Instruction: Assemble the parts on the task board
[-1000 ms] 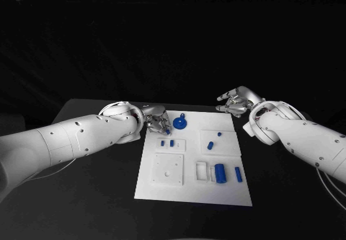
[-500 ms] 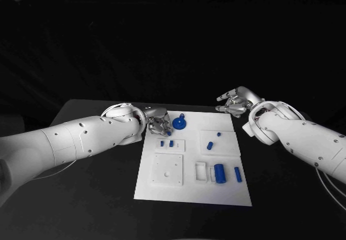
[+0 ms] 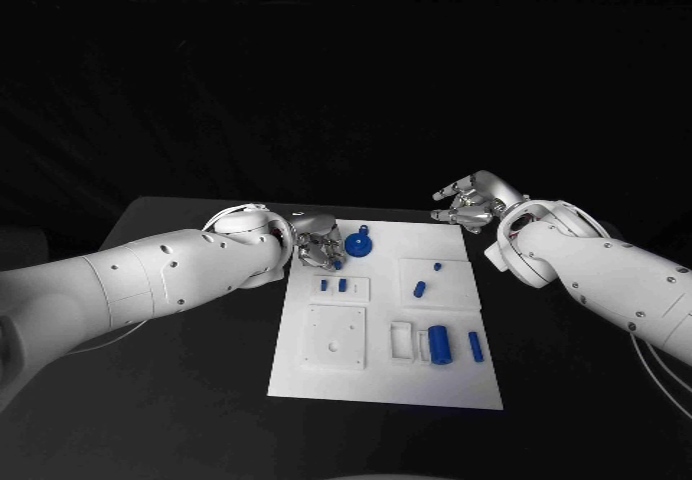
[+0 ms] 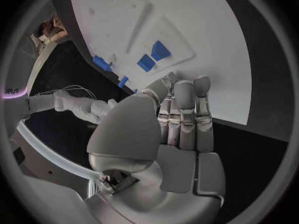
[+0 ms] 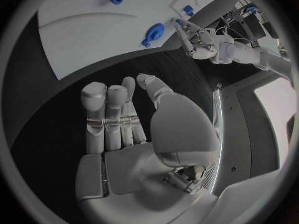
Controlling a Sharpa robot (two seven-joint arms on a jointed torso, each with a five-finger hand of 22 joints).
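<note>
The left hand [image 3: 320, 247] hovers over the far left corner of the task board [image 3: 387, 392], fingers curled close above a small blue part [image 3: 335, 264]; whether it actually pinches that piece is hard to tell, since the fingers hide the contact. The right hand [image 3: 469, 203] hangs off the board's far right corner, fingers loosely apart and holding nothing. To do this step well, the left hand should probably settle its fingertips squarely on the piece before lifting, keeping clear of the round blue part [image 3: 359, 244] just beside it.

Left arm reaches in low, left hand [image 3: 319, 248] fingers curled and close together, thumb alongside, a small blue part probably held. Right arm bent at far side, right hand [image 3: 467, 205] raised, fingers loosely spread, palm empty.
</note>
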